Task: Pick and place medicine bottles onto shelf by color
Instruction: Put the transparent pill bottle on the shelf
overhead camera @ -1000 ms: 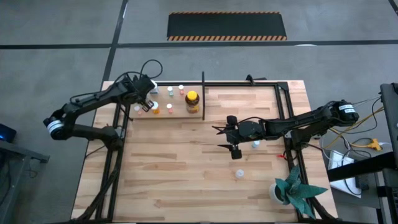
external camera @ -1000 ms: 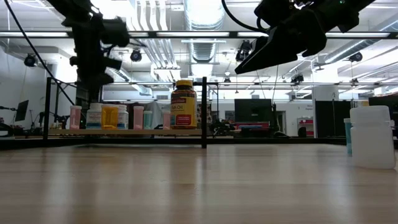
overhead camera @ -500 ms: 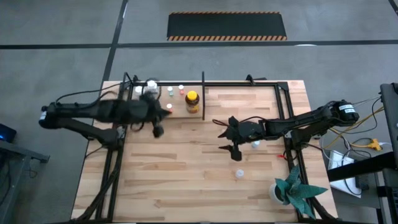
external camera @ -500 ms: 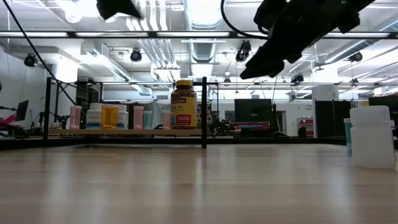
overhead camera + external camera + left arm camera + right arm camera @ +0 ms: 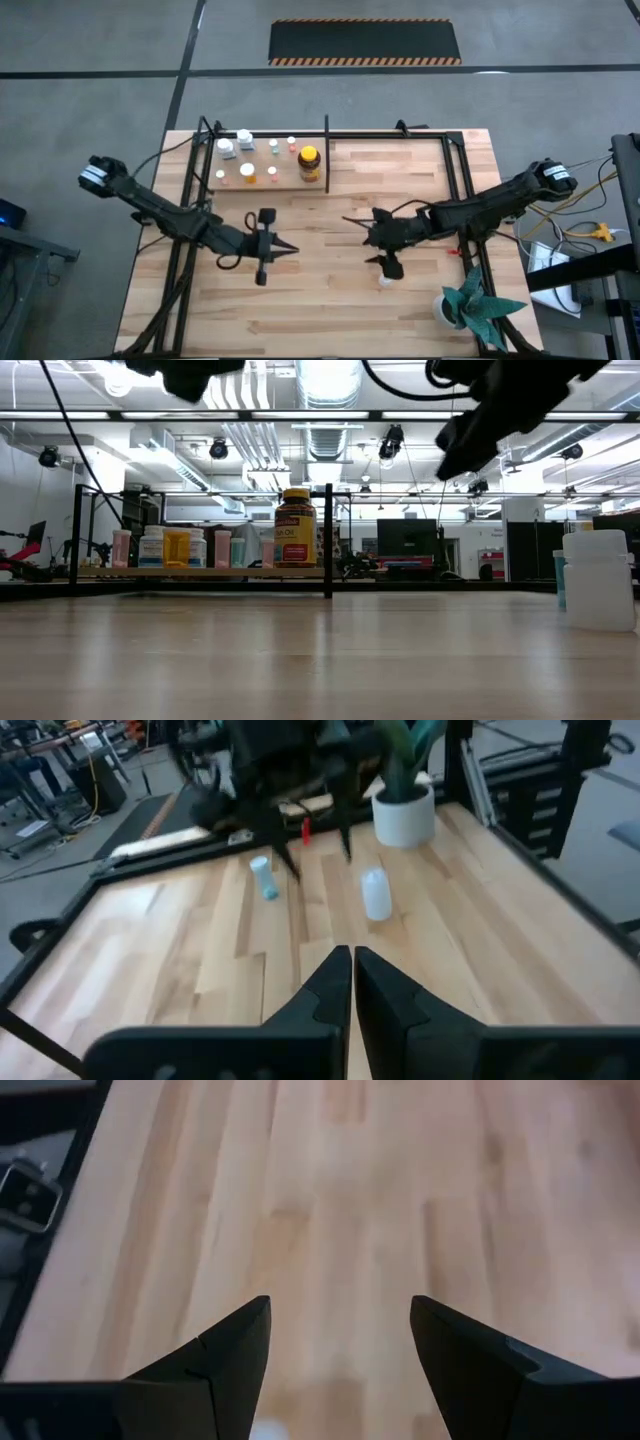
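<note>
Right end effector (image 5: 362,238) spread wide, empty, above table (image 5: 330,310); left end effector (image 5: 283,249) closed, empty.

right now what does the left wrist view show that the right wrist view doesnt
Only the left wrist view shows the whole white bottle and the pale blue bottle standing on the table, the white plant pot behind them, and the right arm's pincer hanging over them, plus the left pincer shut. Only the right wrist view shows the right pincer's fingers spread open from close up, with nothing between them. Both show the bare wooden table.
</note>
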Robot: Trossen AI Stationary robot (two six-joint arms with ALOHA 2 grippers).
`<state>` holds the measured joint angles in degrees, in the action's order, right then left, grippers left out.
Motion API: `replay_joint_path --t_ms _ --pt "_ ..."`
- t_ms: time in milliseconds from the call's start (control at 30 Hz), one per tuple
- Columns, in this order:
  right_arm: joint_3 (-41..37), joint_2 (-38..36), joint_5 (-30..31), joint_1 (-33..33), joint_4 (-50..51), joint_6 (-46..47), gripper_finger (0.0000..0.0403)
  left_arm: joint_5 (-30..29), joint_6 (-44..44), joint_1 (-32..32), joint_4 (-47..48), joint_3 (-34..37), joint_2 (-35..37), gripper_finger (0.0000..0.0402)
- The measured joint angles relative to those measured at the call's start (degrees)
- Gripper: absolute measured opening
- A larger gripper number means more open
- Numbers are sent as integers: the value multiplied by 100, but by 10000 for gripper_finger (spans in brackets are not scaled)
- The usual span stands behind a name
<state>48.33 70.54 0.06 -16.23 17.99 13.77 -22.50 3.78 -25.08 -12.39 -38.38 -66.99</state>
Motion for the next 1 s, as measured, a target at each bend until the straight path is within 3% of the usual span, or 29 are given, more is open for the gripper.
replay_joint_path --t_ms 233,500,1000 --pt "75 0 15 -512 849 794 231 -2 -6 2 -522 209 -334 0" --pt "73 0 363 -837 1859 1721 231 -2 -27 2 -540 198 -218 0" --pt "68 559 918 -1432 1852 2272 231 -2 -34 7 -519 198 -202 0"
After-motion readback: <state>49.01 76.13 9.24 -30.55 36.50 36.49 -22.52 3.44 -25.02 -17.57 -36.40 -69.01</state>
